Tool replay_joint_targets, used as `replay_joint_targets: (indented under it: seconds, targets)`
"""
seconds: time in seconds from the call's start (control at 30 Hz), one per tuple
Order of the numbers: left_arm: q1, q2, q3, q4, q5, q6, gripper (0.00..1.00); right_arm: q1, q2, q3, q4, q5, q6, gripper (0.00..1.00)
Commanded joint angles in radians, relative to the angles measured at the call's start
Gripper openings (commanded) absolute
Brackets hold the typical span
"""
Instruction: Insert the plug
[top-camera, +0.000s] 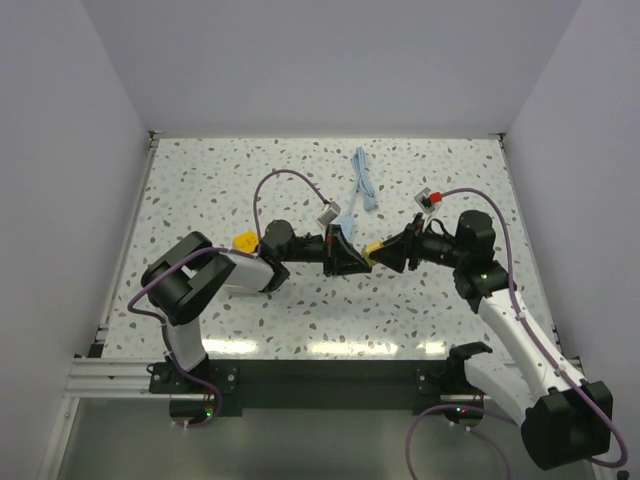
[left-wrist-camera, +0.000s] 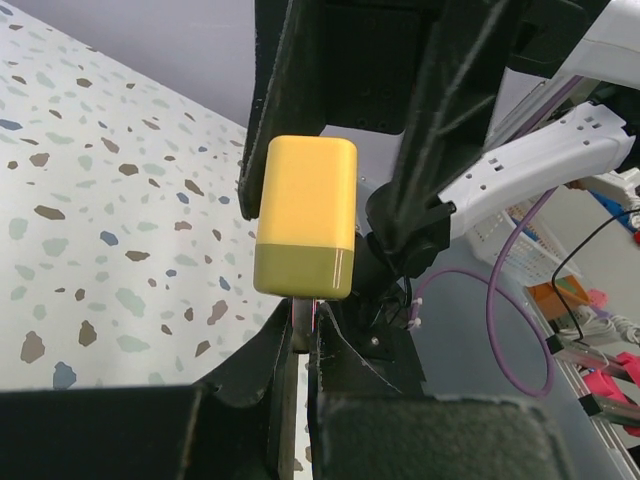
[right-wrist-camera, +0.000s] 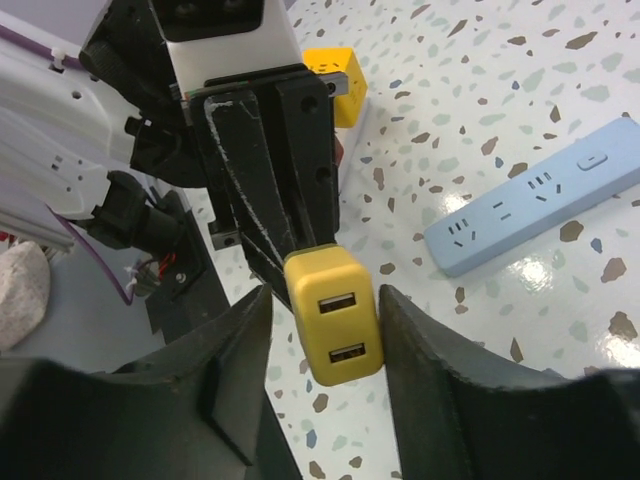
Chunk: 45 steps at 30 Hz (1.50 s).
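Between the two hands, raised off the speckled bench (top-camera: 200, 190), sits the yellow plug (top-camera: 372, 249). The left hand (top-camera: 360, 259) is clenched on it: in its own wrist view the black fingers (left-wrist-camera: 250, 370) come together under the plug's darker lower end, pinching the thin metal prongs, so the yellow body stands just beyond the fingertips. The right hand (right-wrist-camera: 325, 310) meets it from the opposite side, its two fingers (right-wrist-camera: 430, 360) flanking the plug's body, with the face carrying two USB ports turned toward that hand's wrist. The finger on one side looks to be touching the body, but whether both press on it I cannot tell. Beyond the right hand, a blue power strip (right-wrist-camera: 540, 205) lies flat on the bench, and a yellow cube (right-wrist-camera: 335, 75) rests beside the left arm.
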Motion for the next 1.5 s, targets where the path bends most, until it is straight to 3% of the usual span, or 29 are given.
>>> replay_joint_targets:
  seconds: [0.0, 0.17, 0.23, 0.3, 0.33, 0.37, 0.43, 0.53, 0.57, 0.63, 0.73, 0.87, 1.1, 1.27, 1.47]
  targets:
    - [0.009, -0.045, 0.005, 0.329, 0.008, -0.009, 0.00, 0.010, -0.001, -0.003, 0.049, -0.042, 0.001, 0.47]
    - [0.010, -0.042, -0.004, 0.352, -0.001, -0.018, 0.00, 0.013, 0.007, 0.000, 0.062, -0.067, 0.007, 0.23]
    - [0.010, -0.042, -0.001, 0.353, 0.000, -0.025, 0.00, 0.013, 0.010, -0.004, 0.069, -0.065, 0.012, 0.08]
    - [0.013, -0.043, 0.000, 0.336, -0.003, -0.026, 0.20, 0.013, 0.008, 0.000, 0.063, -0.048, 0.006, 0.00]
    - [0.015, -0.043, -0.003, 0.332, -0.004, -0.026, 0.30, 0.013, 0.007, 0.008, 0.060, -0.039, -0.004, 0.00]
    - [0.022, -0.045, -0.007, 0.335, -0.007, -0.026, 0.48, 0.013, 0.008, 0.014, 0.051, -0.030, -0.011, 0.00]
    - [0.045, -0.057, -0.043, 0.339, -0.020, -0.026, 0.69, 0.014, 0.015, 0.034, 0.055, 0.002, -0.022, 0.00]
    - [0.100, -0.069, -0.108, 0.356, -0.032, -0.027, 0.80, 0.013, 0.068, 0.092, 0.030, 0.030, -0.048, 0.00]
    - [0.117, -0.077, -0.141, 0.359, -0.030, -0.026, 0.92, 0.013, 0.083, 0.109, 0.014, 0.033, -0.053, 0.00]
    - [0.169, -0.083, -0.176, 0.364, -0.030, -0.026, 1.00, 0.013, 0.125, 0.152, 0.005, 0.051, -0.077, 0.00]
    - [0.225, -0.089, -0.234, 0.340, -0.044, 0.014, 1.00, 0.014, 0.198, 0.238, -0.090, 0.120, -0.173, 0.00]
    - [0.231, -0.125, -0.230, 0.034, -0.165, 0.204, 1.00, 0.024, 0.307, 0.321, -0.204, 0.211, -0.278, 0.00]
    - [0.208, -0.200, -0.201, -0.278, -0.409, 0.428, 1.00, 0.146, 0.491, 0.422, -0.279, 0.392, -0.424, 0.00]
    - [0.185, -0.232, -0.213, -0.364, -0.516, 0.478, 1.00, 0.198, 0.571, 0.434, -0.245, 0.403, -0.507, 0.00]
    - [0.185, -0.237, -0.207, -0.431, -0.507, 0.528, 1.00, 0.237, 0.657, 0.471, -0.242, 0.429, -0.596, 0.00]
